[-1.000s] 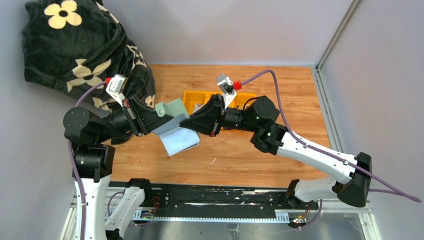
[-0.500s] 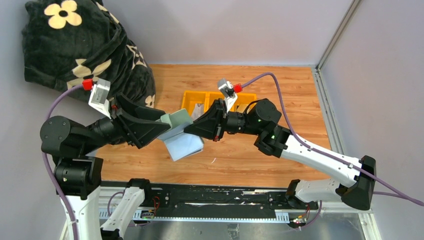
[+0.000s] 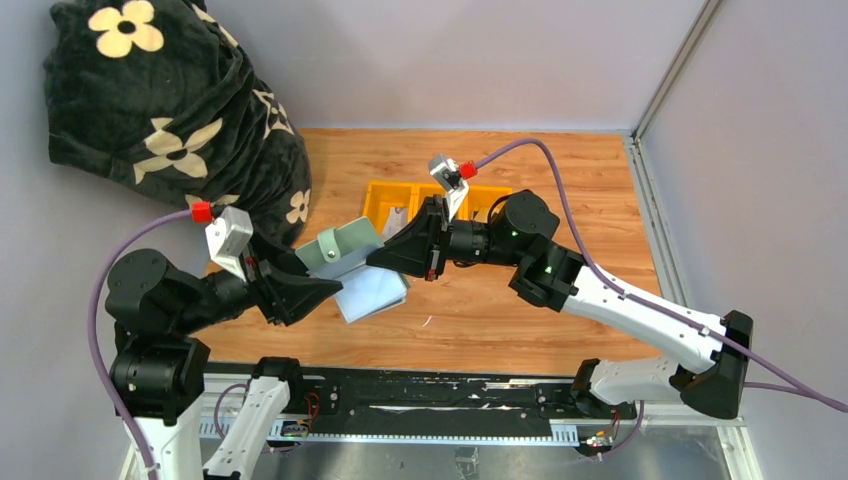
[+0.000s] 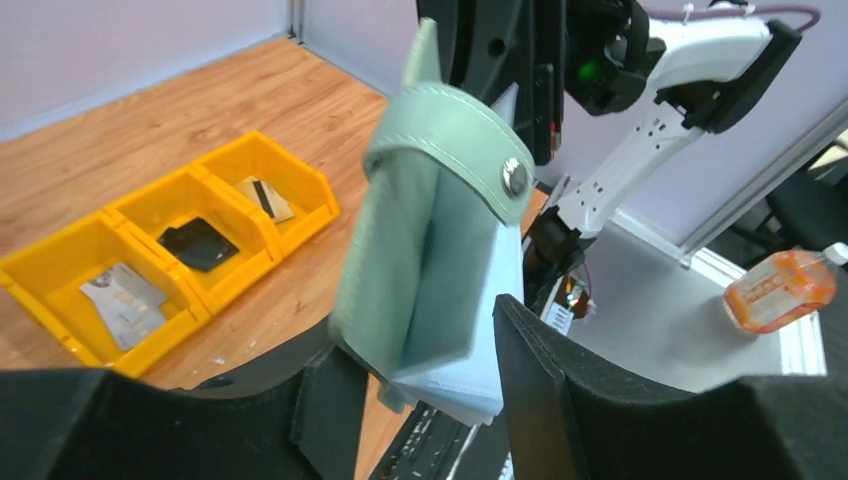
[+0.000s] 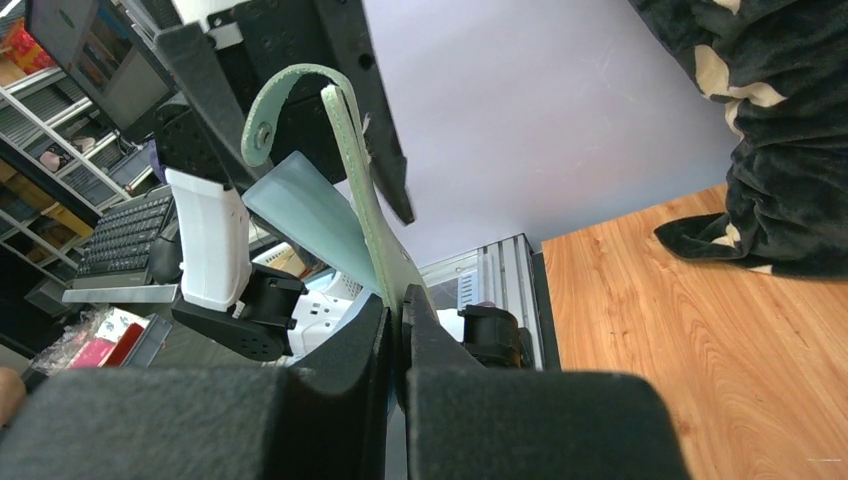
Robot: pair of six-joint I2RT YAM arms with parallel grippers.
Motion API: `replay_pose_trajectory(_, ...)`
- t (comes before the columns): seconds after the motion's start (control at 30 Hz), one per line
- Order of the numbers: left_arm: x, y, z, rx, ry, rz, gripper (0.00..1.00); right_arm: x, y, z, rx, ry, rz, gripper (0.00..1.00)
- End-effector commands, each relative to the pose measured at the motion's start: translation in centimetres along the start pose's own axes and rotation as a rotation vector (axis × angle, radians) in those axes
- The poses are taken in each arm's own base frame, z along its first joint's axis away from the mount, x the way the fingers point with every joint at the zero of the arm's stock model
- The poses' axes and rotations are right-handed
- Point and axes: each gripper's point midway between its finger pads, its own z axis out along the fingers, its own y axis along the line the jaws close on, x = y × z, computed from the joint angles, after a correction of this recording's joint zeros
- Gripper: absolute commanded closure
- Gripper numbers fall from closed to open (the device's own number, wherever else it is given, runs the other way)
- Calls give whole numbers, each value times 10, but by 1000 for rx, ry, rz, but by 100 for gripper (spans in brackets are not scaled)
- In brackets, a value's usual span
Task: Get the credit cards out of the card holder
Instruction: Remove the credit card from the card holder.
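Observation:
The sage-green card holder (image 3: 345, 248) hangs above the table, its light blue leaves (image 3: 372, 295) fanned out below. My right gripper (image 3: 375, 257) is shut on its green cover, seen edge-on as the cover (image 5: 360, 190) in the right wrist view with the right gripper (image 5: 397, 305) pinching it. My left gripper (image 3: 322, 285) is open, and the holder's lower corner (image 4: 440, 270) sits between the wide-apart fingers of the left gripper (image 4: 420, 345). No card shows inside the holder. A grey card (image 4: 125, 300), a black card (image 4: 198, 243) and a tan striped card (image 4: 265, 198) lie in the tray.
A yellow three-compartment tray (image 3: 382, 192) sits behind the grippers on the wooden table. A black flowered blanket (image 3: 170, 110) is heaped at the back left. Grey walls close the back and right. An orange bottle (image 4: 780, 290) lies off the table.
My left arm has swung toward the front and down, from the holder's upper left to its lower left corner. The right gripper has kept hold of the holder, which shifted slightly.

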Motion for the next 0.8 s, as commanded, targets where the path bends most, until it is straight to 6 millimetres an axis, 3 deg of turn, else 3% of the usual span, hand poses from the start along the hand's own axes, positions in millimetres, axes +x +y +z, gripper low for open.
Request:
replay_pose_trajectory(0.0, 10, -2, -6, -14, 3, 64, 50, -19, 13, 3, -27, -32, 7, 100)
replay_pose_trajectory(0.17, 12, 10, -5, -71, -12, 44, 72, -17, 22, 7, -96, -19, 19, 100)
replay_pose_trajectory(0.43, -11, 8, 7, -12, -164, -79, 90, -2, 24, 13, -150, 36, 53, 98)
replay_pose_trajectory(0.57, -16, 14, 10, -27, -175, -128, 100, -1, 27, 7, -158, 26, 39, 84)
replay_pose_trajectory(0.77, -31, 13, 15, 0, -201, -217, 100, 18, 41, -16, -259, -3, 2, 52)
